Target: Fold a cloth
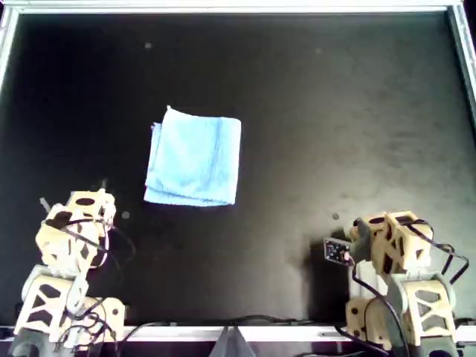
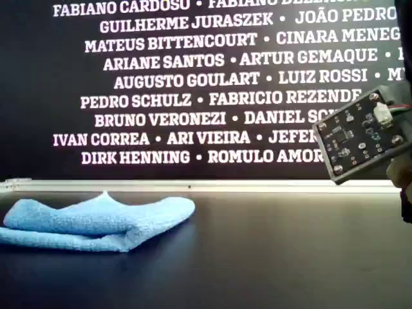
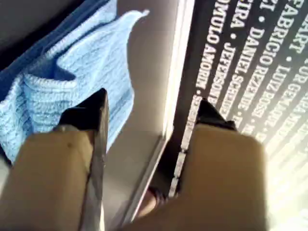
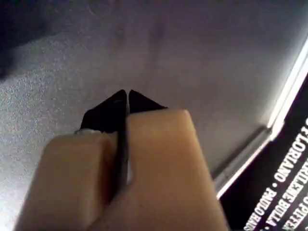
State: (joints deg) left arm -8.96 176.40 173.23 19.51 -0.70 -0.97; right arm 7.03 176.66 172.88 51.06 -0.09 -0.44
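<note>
- The cloth [image 1: 194,159] lies folded on the black table [image 1: 335,111], a little toward nine o'clock from the middle of the overhead view, well clear of both arms.
- Seen from overhead it forms a neat, slightly tall rectangle; one small corner pokes up at its eleven o'clock end.
- From the exterior view the cloth [image 2: 96,223] shows stacked layers, with a rounded fold facing three o'clock and a small peak on top.
- The left gripper [image 3: 151,113] has its jaws spread wide apart, with nothing between them; the cloth [image 3: 72,82] sits beyond its fingers, not touched.
- In the overhead view the left arm [image 1: 74,223] rests at about seven o'clock, folded back near the table's edge.
- The right gripper [image 4: 127,96] has its jaws pressed together, tips meeting, with nothing caught in them, above bare table.
- The right arm [image 1: 390,245] sits at about five o'clock in the overhead view, far from the cloth.
- A small circuit board [image 2: 364,135] hangs at three o'clock in the exterior view.
- Behind the table stands a dark banner [image 2: 193,84] printed with white names.
</note>
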